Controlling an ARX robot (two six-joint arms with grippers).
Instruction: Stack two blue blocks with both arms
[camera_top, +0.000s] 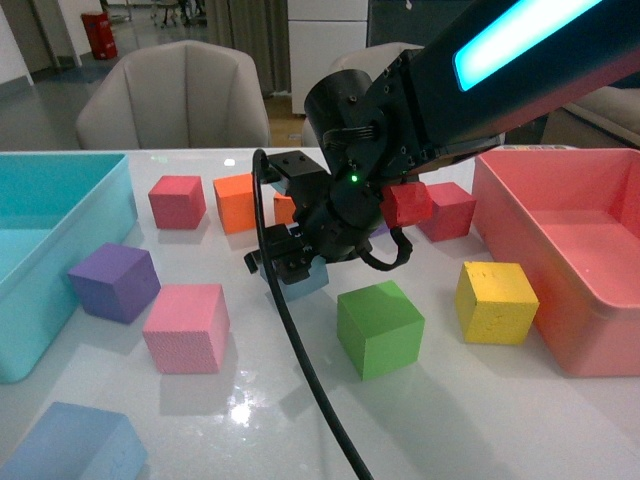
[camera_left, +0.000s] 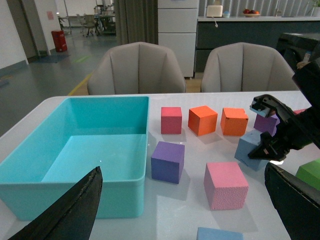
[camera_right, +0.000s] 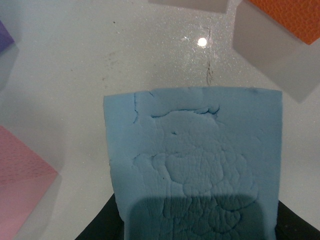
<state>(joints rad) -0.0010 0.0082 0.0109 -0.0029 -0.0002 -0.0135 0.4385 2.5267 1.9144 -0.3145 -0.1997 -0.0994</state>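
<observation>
My right gripper (camera_top: 290, 265) is shut on a pale blue block (camera_top: 312, 282) and holds it just above the table's middle, between the pink cube and the green cube. This blue block fills the right wrist view (camera_right: 195, 165), with black fingers at its two lower corners. It also shows in the left wrist view (camera_left: 248, 148). The second blue block (camera_top: 70, 445) lies at the table's front left corner and shows in the left wrist view (camera_left: 220, 233). My left gripper (camera_left: 185, 210) is open and empty, hovering near that block; it is out of the front view.
A large teal bin (camera_top: 60, 200) stands at the left and a pink bin (camera_top: 560, 200) at the right. Around the middle lie a purple cube (camera_top: 115, 282), a pink cube (camera_top: 187, 327), a green cube (camera_top: 380, 328), a yellow cube (camera_top: 496, 302), and red and orange cubes behind.
</observation>
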